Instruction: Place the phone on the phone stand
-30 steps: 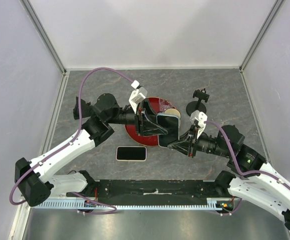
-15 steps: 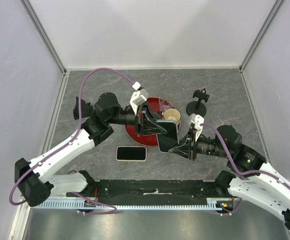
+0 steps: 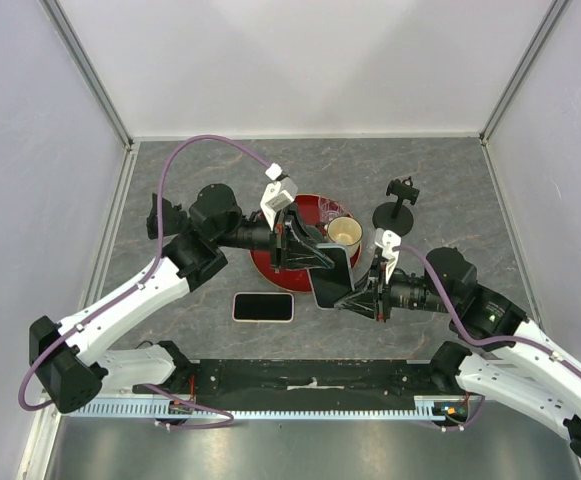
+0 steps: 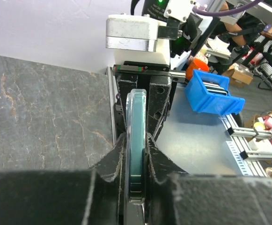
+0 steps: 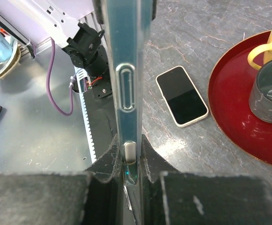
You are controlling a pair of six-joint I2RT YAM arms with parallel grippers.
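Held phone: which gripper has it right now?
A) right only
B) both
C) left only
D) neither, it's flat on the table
B: the phone stands edge-on, pinched by the left gripper in its wrist view and by the right gripper in its own.

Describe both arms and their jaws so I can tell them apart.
Both match: the left arm and right arm have white lower links, black joints and forearms. Each carries a white camera block at the wrist and a purple cable, the left's looping higher. The jaws are black, rough-textured wedges. A green light shows on the right arm.
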